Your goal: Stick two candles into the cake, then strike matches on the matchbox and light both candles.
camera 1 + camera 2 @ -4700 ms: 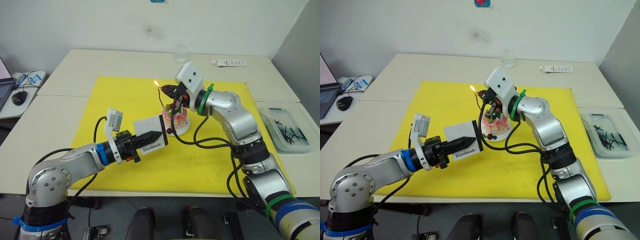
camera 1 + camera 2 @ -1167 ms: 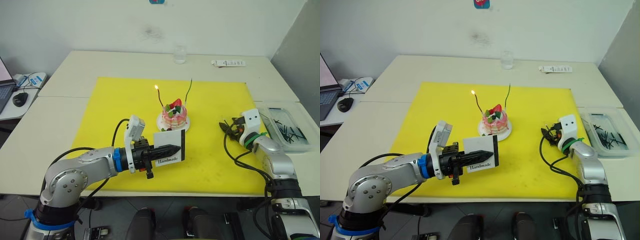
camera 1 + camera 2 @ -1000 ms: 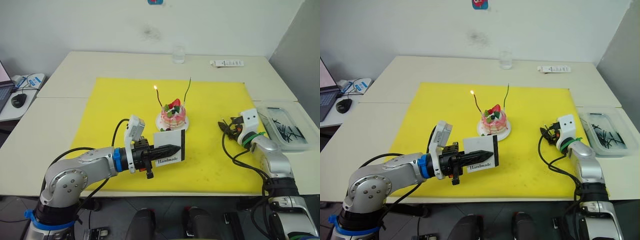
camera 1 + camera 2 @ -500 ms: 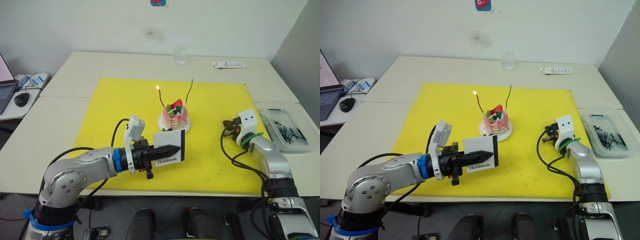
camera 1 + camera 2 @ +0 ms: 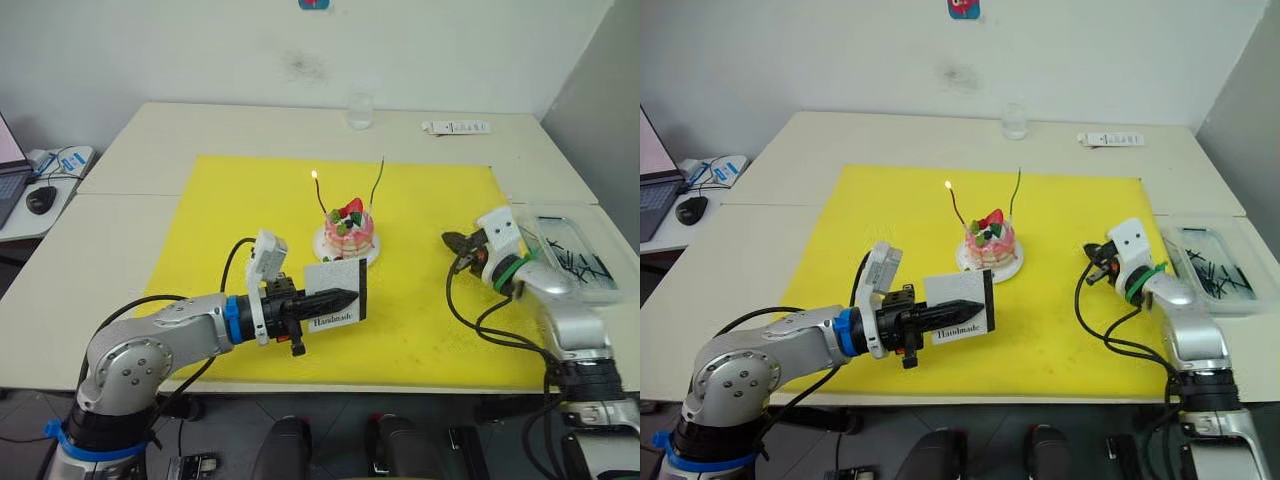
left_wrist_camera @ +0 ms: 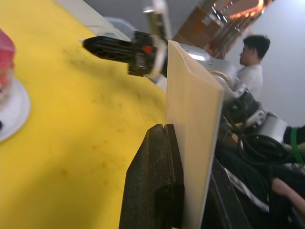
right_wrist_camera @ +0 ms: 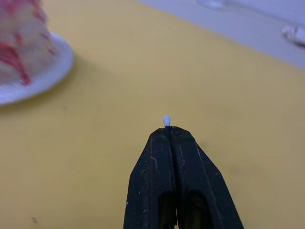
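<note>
surface: yellow mat (image 5: pixel 250 210) on pale tables, white wall behind
right gripper (image 7: pixel 167 131): fingers pressed together, pinching a match (image 7: pixel 166 120), only its pale tip poking out; at 3 o'clock of the cake, above the mat's right edge
left gripper (image 5: pixel 343 297): clamped on the matchbox (image 5: pixel 338 290), held upright on edge, "Handmade" side facing the camera; at 6 o'clock of the cake, close to the plate
cake (image 5: pixel 349 230): pink, on its white plate, mat centre
candles: dark red candle (image 5: pixel 320 196) stuck in at 11 o'clock, flame lit; green candle (image 5: pixel 378 181) at 1 o'clock, unlit
tray (image 5: pixel 541 232): clear, at 3 o'clock off the mat, dark matches inside
background: glass (image 5: pixel 360 108) at 12 o'clock on the far table
</note>
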Action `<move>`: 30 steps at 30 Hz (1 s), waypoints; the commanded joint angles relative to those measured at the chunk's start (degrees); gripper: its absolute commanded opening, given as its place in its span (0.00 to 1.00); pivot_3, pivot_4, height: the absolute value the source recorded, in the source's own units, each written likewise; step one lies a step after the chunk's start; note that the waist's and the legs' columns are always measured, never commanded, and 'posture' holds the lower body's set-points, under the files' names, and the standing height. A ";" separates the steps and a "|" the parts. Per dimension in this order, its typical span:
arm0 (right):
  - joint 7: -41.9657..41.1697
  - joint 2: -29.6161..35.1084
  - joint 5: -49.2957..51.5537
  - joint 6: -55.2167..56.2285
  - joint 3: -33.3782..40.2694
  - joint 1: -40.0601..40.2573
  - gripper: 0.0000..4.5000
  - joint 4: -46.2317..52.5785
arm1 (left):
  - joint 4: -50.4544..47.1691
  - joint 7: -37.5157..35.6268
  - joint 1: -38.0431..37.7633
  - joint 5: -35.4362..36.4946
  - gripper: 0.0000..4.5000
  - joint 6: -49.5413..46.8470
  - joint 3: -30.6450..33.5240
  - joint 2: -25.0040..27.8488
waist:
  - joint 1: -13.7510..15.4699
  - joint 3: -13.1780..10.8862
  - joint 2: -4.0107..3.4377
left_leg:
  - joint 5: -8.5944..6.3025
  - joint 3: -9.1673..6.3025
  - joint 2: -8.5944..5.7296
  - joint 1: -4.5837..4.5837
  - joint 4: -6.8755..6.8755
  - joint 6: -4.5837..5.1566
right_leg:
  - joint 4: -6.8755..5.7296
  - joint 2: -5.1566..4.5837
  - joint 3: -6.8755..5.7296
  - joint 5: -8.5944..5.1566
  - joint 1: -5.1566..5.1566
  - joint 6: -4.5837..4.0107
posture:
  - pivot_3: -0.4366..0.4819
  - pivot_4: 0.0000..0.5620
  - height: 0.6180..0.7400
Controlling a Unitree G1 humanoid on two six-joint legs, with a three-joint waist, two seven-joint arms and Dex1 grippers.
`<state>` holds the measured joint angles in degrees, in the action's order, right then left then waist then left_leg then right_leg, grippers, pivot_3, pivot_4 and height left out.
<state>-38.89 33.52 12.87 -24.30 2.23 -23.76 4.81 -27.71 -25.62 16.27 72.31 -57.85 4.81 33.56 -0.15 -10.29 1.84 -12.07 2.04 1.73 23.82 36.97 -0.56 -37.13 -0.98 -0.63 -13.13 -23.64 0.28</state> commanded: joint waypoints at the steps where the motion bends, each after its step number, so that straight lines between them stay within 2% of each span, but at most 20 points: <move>1: -5.37 3.53 3.01 -2.78 -1.99 0.10 0.01 11.67 | 1.49 3.65 1.21 4.93 0.00 0.12 2.42 -1.63 | 0.02 0.00 0.00 | 0.00 -0.06 0.01 0.00 -0.01 0.00 | 0.00 0.00 -0.06 -0.01 0.01 -0.02 | 0.48 0.27 1.00; 5: -9.11 6.66 3.55 -3.69 -5.48 0.85 0.01 19.59 | 7.62 8.62 1.51 5.21 0.00 -1.49 2.24 -3.27 | 0.04 0.00 0.00 | 0.00 -0.06 0.04 0.00 -0.05 0.00 | 0.01 -0.07 -0.07 -0.06 0.01 -0.06 | 0.48 0.27 1.00; 10: -12.11 8.47 1.02 -0.79 -10.06 -0.32 0.01 24.26 | 10.50 10.92 3.02 7.84 0.00 -1.97 2.53 -6.35 | 0.06 -0.04 0.08 | 0.00 -0.04 -0.04 0.03 -0.01 -0.01 | 0.03 -0.11 -0.08 -0.05 0.01 -0.05 | 0.48 0.27 1.00; 16: -12.04 8.14 -6.02 5.04 -16.07 -2.33 0.01 23.50 | 9.95 10.34 3.46 8.90 0.00 -3.43 2.09 -5.93 | 0.04 -0.04 0.09 | 0.00 0.01 -0.08 0.03 0.01 -0.01 | 0.04 -0.13 -0.04 -0.05 0.01 -0.06 | 0.48 0.27 1.00; 24: -10.58 4.55 -8.33 4.98 -17.04 -5.44 0.01 21.77 | 9.61 9.39 3.71 9.47 0.00 -4.30 2.19 -5.53 | 0.05 -0.04 0.09 | 0.00 -0.03 -0.05 0.03 0.00 -0.01 | 0.03 -0.13 -0.07 -0.05 0.01 -0.06 | 0.48 0.27 1.00; 30: -11.79 4.39 -9.06 6.13 -17.60 -6.07 0.01 22.38 | 10.17 9.69 3.62 9.40 0.00 -4.04 2.45 -5.84 | 0.07 -0.04 0.09 | 0.00 -0.02 -0.05 0.04 -0.01 -0.01 | 0.04 -0.17 -0.07 -0.05 0.01 -0.06 | 0.48 0.27 1.00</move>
<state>-50.16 37.63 4.32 -19.33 -15.59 -28.58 25.30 -15.97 -15.64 19.24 80.52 -62.16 6.45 27.77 -0.08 -10.33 1.92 -12.08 2.02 1.68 23.86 36.96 -0.57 -37.09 -1.16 -0.70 -13.18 -23.63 0.22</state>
